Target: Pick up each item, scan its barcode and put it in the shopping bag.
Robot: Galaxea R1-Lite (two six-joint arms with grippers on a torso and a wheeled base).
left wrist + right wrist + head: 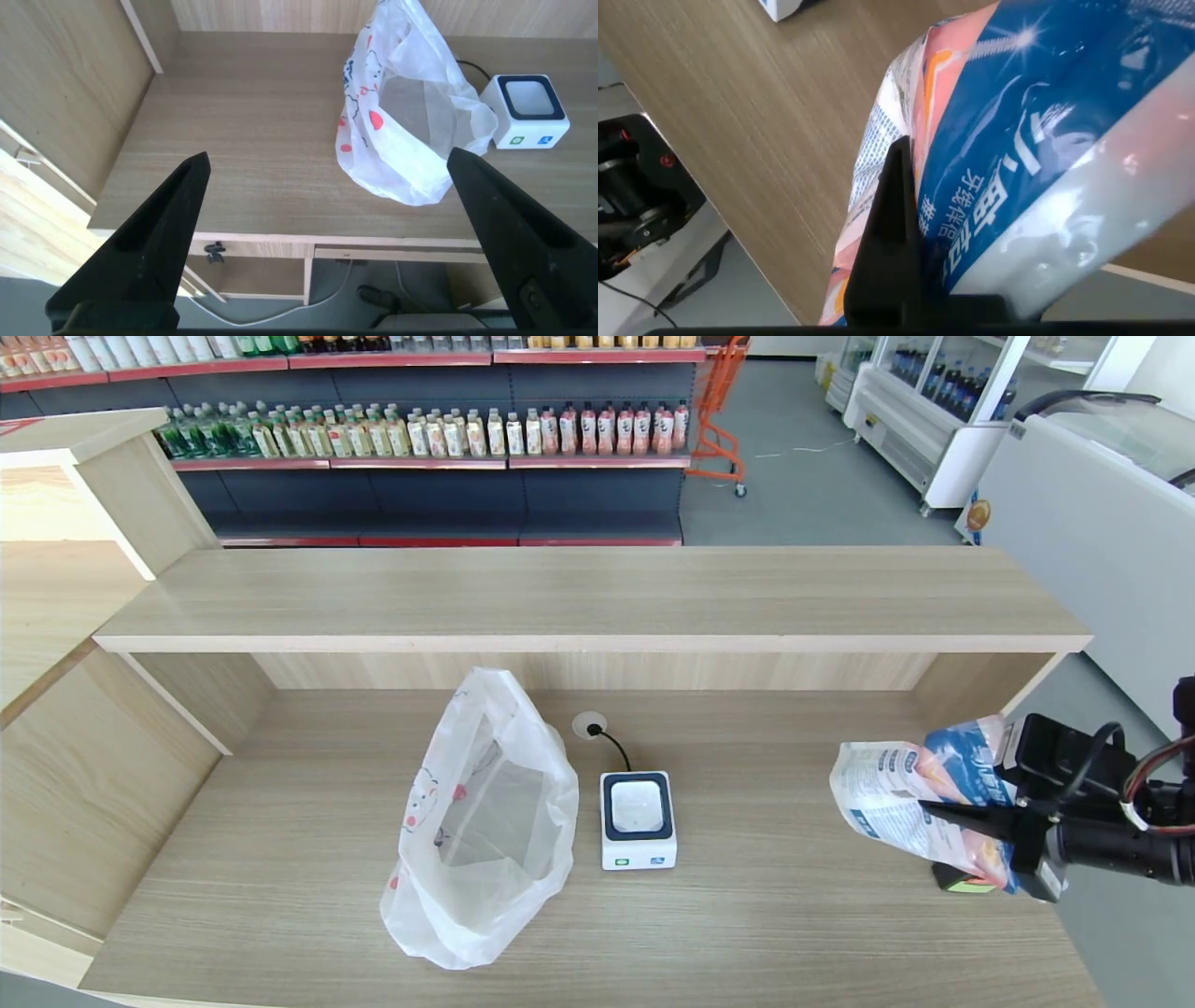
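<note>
One shopping bag (485,821), one scanner (638,819) and one dental floss packet (896,793) are at a pale wooden counter (794,915).

The bag is white and thin, with small red and black prints. It lies slumped near the middle of the counter with its mouth open. The scanner, a small white box with a dark-framed window on top, sits on the counter just to the right of the bag. One black cable (611,747) runs from it to a round hole farther back.

Two grippers are seen. The right gripper (962,821) comes in from the right side, arm nearly level, jaws clenched on the blue, white and orange packet. It holds the packet in the air over the right end of the counter, well apart from the scanner. A small dark and green thing (962,882) sits on the counter under the packet; what it is cannot be told.

The left gripper (327,163) hangs above the counter's near edge, jaws spread wide with nothing between them, with the bag beyond it.
</note>
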